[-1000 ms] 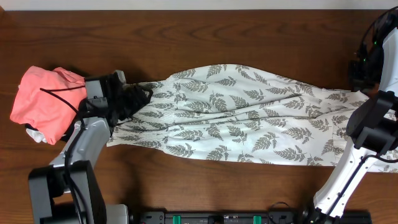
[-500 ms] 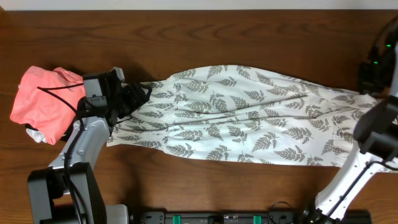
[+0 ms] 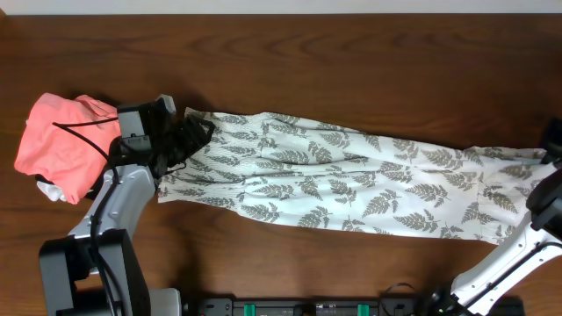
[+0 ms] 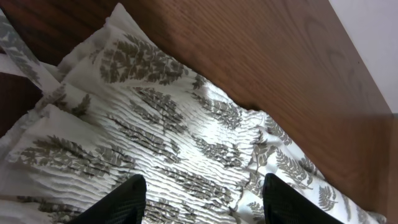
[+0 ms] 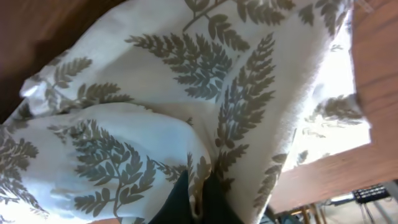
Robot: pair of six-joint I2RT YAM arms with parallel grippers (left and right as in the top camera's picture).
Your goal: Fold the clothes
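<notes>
Overhead, the clothes lie drawn out long across the tabletop, smocked top at the left, hem out at the right border of the view; the cloth is mostly flat, with lengthwise wrinkles through the middle.

The right claw is closed on the hem, a pinch of leafy fabric caught between its dark fingers in the right wrist view; the left claw has its fingers apart, straddling the smocked top and gripping nothing; whether it presses the cloth down I cannot tell.

I judge this to be the stretching-out step, before any fold is made; the next move, as I read it, is to carry the hem over toward the top for a first fold in half; that calls for lifting enough that the cloth does not drag and bunch, with the top end kept from sliding.

The hem sits near the tabletop's right end, so I see little room to pull further that way; bare wood runs along both the far and near sides of the clothes; a salmon-pink garment lies just left of the left claw, so the fold should land short of it.
</notes>
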